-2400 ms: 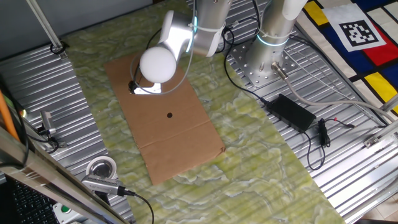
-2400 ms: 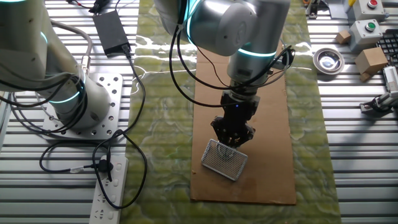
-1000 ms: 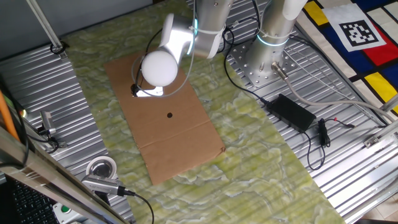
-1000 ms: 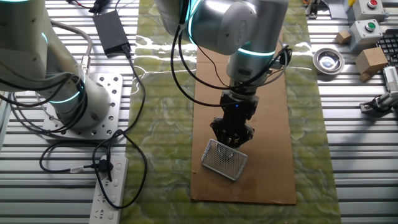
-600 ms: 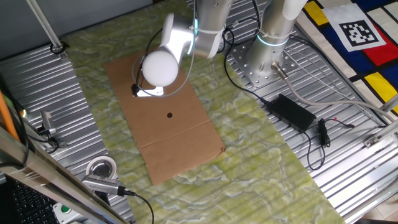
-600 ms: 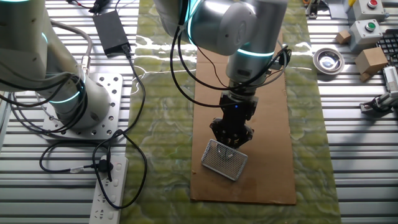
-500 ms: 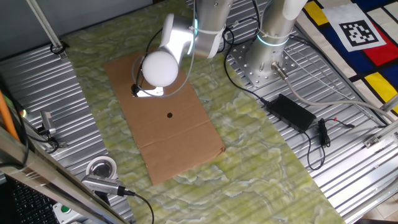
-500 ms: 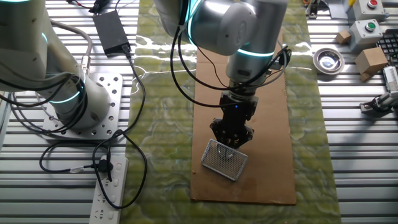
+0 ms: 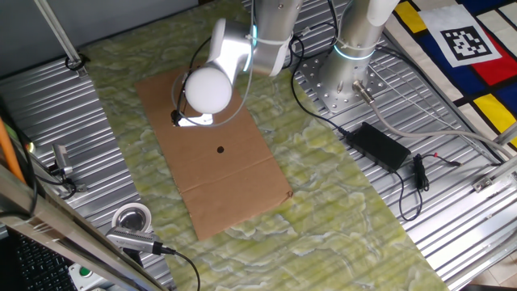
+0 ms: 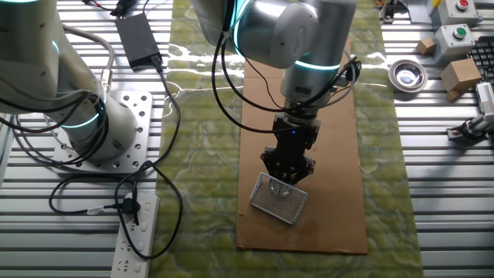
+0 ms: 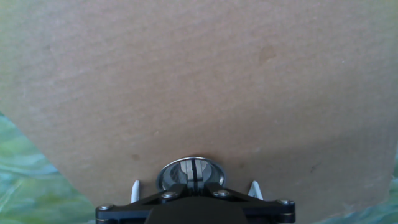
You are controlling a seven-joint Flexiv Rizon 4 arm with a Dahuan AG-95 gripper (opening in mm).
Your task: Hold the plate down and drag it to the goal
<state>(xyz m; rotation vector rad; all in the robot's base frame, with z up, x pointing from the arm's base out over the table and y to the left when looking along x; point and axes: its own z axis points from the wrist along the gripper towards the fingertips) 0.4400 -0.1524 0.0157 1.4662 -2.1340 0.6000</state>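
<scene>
We are seeing a ribbed metal table (image 9: 452, 202) carrying a green marbled mat (image 9: 339, 202); a brown cardboard sheet (image 9: 234, 186) is lying on it, a black power adapter (image 9: 378, 145) resting beside.

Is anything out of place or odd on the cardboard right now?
Nothing looks damaged or spilled. One oddity: a small metal mesh tray lies skewed on the cardboard, just by the gripper. In the hand view the closed fingertips press down on the plate, which lies flat. The black dot lies apart from it.
</scene>
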